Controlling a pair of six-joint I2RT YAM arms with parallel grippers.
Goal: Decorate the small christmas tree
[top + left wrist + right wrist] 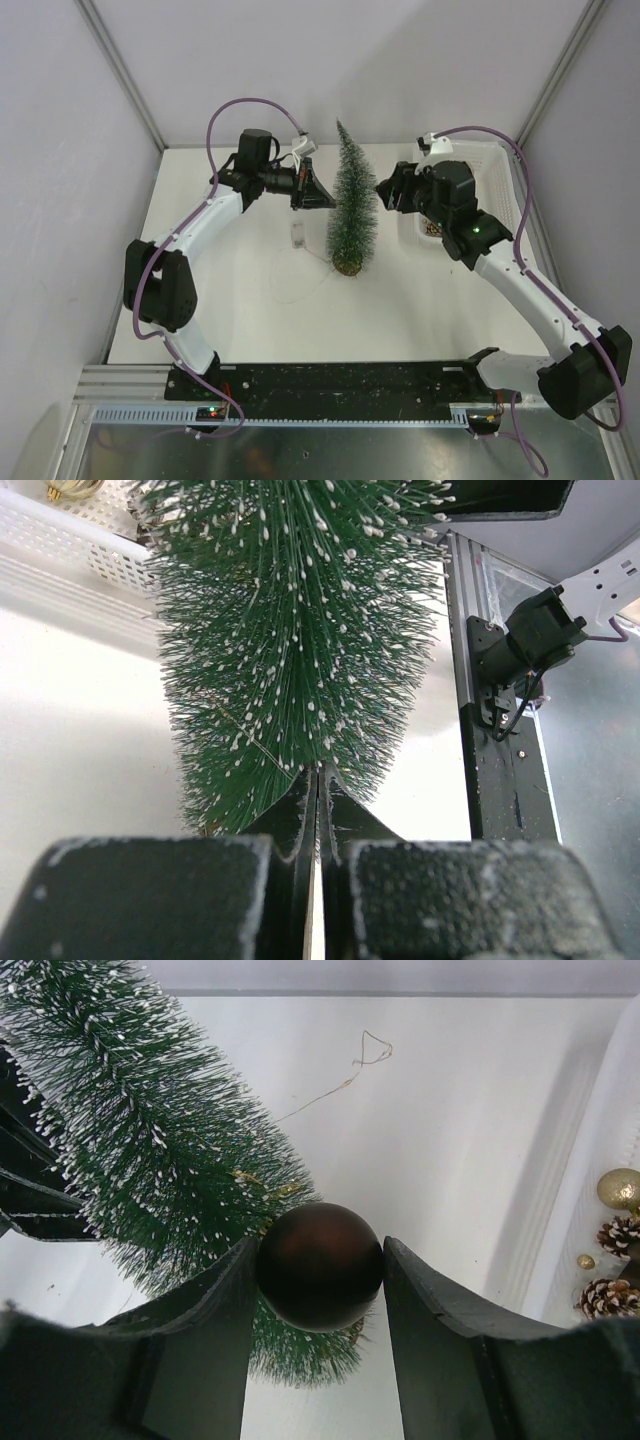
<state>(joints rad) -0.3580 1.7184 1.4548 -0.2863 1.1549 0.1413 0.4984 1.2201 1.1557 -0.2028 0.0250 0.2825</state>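
White surface (240, 300) between pale walls. Left gripper (322, 195), jaws pressed together, meets the small christmas tree (352, 210), upright at centre, thin wire (345, 1082) near its base. Right gripper (320, 1260), jaws partly open, clamps a brown bauble (320, 1290) beside the bristles; white mesh basket (505, 160) beyond holds pine cones (605, 1298).

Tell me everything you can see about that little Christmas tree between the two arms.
The small christmas tree is a slim cone of dark green, white-tipped bristles, like a bottle brush. It stands on a round tan base on the white table. Thin gold strands show among its bristles. The left gripper, shut, pokes into one side. The right gripper holds a dark brown ball at the other side, seemingly touching the bristles.
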